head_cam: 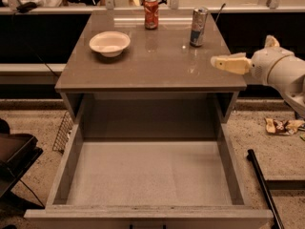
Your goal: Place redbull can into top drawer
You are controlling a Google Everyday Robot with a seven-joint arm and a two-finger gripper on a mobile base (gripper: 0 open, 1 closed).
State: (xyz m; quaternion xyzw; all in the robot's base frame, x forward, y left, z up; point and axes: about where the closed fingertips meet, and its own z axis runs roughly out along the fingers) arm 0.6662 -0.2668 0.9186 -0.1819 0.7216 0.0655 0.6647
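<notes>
Silver, blue-panelled redbull can [198, 26] stands upright, pull tab on top. Gripper [215, 62] hangs near the can's right, apart from it; it is open and empty. Top drawer [65, 170] sits open in front of the can.

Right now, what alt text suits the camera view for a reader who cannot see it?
The redbull can stands upright at the back right of the cabinet top, the end effector hovering at the top's right edge, apart from it. Below, the top drawer is pulled open with nothing inside; a white bowl and an orange soda can share the top.
</notes>
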